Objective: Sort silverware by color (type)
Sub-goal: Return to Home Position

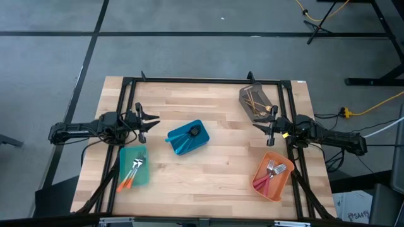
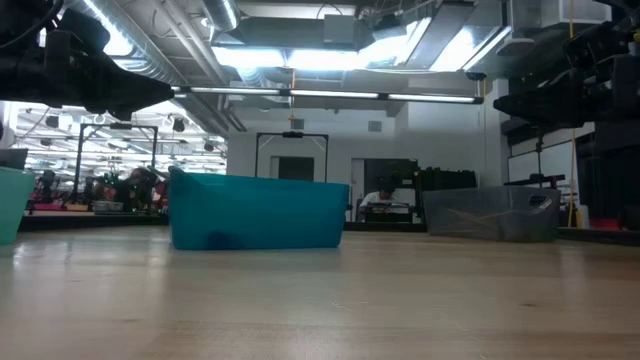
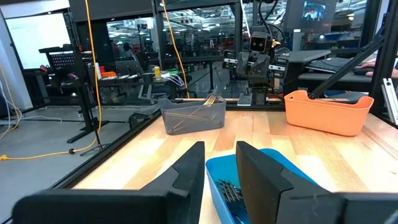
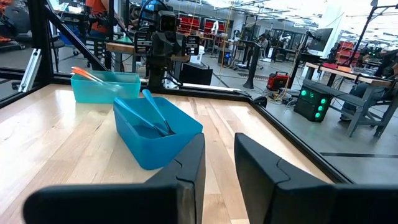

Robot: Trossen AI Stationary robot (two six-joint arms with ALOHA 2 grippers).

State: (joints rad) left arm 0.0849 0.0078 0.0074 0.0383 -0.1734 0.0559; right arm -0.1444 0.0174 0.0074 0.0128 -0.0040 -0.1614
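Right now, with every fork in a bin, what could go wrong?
Two things, maybe. The orange forks poke over the teal bin's rim, so a bump could spill them onto the table. The grey bin sits close beside the right arm's jaws, so a careless swing might shove it.

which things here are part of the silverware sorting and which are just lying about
Job: orange-handled forks, teal bin; pink-handled forks, orange bin; blue utensils, blue bin; gold utensils, grey bin.
Lying about: yellow cable, black stand on the floor.
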